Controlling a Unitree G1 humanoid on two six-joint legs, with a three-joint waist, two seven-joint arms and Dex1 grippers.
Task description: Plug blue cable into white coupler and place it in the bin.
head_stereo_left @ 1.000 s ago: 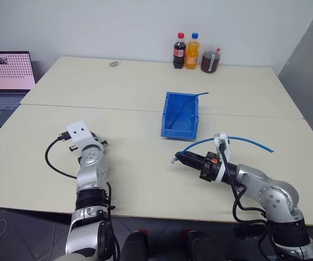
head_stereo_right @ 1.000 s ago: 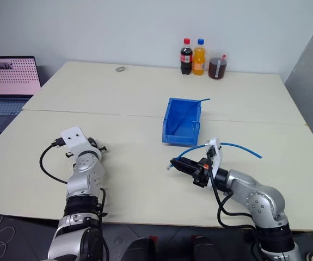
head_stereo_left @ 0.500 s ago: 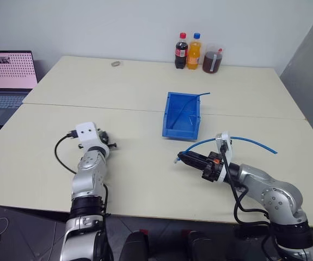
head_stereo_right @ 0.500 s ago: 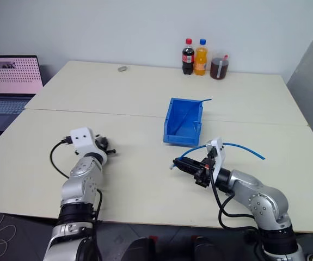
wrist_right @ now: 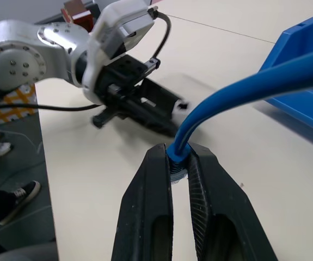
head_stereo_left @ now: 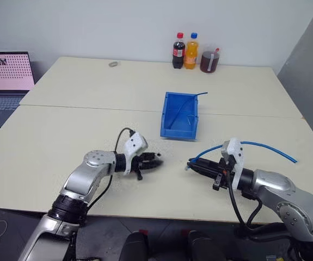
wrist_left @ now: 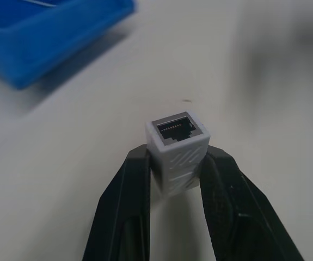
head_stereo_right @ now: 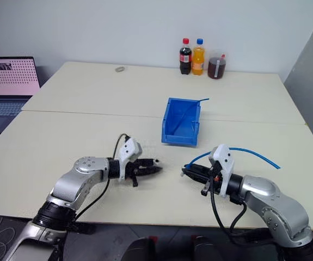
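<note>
- Big cream table [head_stereo_left: 91, 114] by a plain white wall, soda bottles [head_stereo_left: 184, 51] at the back.
- Blue plastic rectangular bin [head_stereo_left: 179, 115] mid-table, another blue cable already in it.
- Right gripper [wrist_right: 179, 163] clamped on the thin light-blue cable [head_stereo_left: 265, 145] near its plug.
- Left gripper [wrist_left: 173, 173] pinching the tiny white boxy coupler [wrist_left: 177, 147], socket facing the plug. Not plugged yet.

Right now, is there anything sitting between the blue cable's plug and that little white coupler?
Nothing visible. The left gripper holds the white coupler, the right gripper the blue cable; between them is bare table.
</note>
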